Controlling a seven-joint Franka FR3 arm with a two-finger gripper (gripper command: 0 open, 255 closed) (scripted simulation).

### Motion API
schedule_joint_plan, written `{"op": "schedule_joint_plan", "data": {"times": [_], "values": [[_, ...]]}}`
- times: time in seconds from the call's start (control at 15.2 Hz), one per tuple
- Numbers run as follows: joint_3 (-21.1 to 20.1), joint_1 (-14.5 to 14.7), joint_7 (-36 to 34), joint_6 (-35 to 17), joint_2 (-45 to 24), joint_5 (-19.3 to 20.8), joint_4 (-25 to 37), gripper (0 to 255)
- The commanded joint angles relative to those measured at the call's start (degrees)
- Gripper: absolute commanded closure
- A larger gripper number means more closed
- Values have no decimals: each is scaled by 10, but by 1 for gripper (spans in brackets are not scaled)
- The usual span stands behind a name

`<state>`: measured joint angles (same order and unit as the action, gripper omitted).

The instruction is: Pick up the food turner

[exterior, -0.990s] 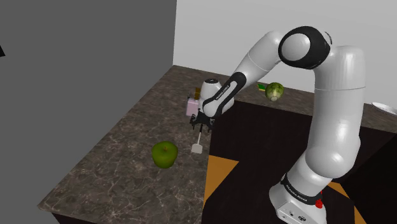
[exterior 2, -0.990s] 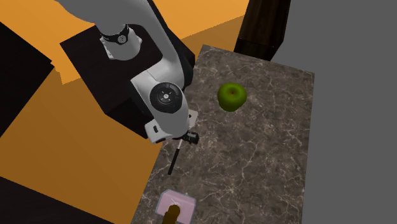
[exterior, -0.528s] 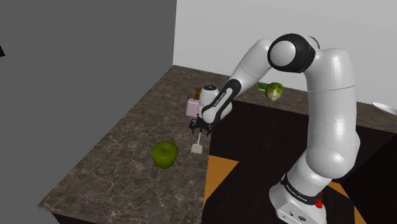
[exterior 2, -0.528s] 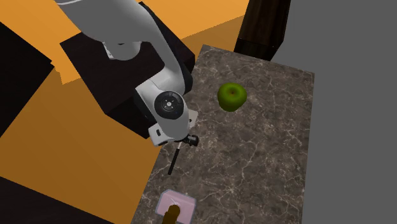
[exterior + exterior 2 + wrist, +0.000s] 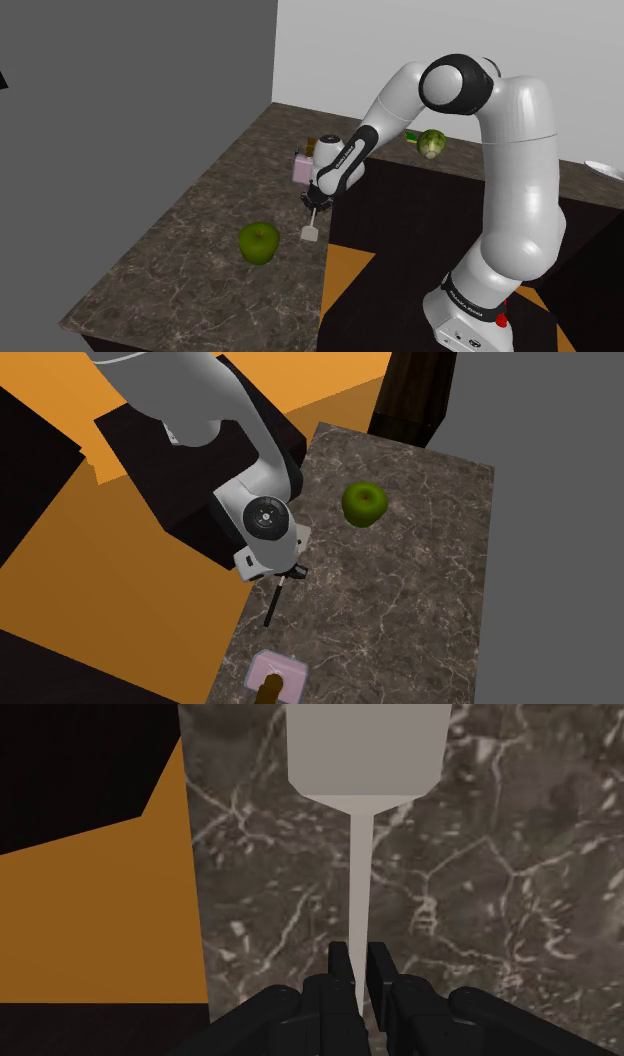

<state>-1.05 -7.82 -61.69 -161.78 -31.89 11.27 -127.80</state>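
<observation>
A dark, veined stone worktop [image 5: 180, 250] runs along a plain grey wall [image 5: 130, 90], with orange floor [image 5: 110, 582] showing past its near edge. From here I see the food turner [image 5: 362, 824] lying close to that edge, between a green apple [image 5: 258, 242] and a pink container [image 5: 301, 168]. It is well apart from a round green vegetable [image 5: 432, 143] farther back on the worktop.

In the wrist view the turner is pale grey: its broad blade [image 5: 366, 749] lies away from the hand, and a thin straight handle [image 5: 360, 894] runs back toward it. The tool [image 5: 360, 966] is down at the end of that handle. Its two black fingers [image 5: 340, 966] are drawn in close on either side and pinch the stem between them.

In the shoulder view the arm reaches down and leftward from the stand, and the blade sits just below the tool, beside the apple. I cannot tell whether the blade touches the stone or hangs just above it.
</observation>
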Motion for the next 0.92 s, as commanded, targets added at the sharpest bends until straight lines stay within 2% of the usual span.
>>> {"op": "schedule_joint_plan", "data": {"times": [0.0,0.13,0.86], "values": [[0,0,0,0,0,0,0,255],[0,0,0,0,-1,0,1,255],[-16,-12,16,64,84,-15,-20,255]]}}
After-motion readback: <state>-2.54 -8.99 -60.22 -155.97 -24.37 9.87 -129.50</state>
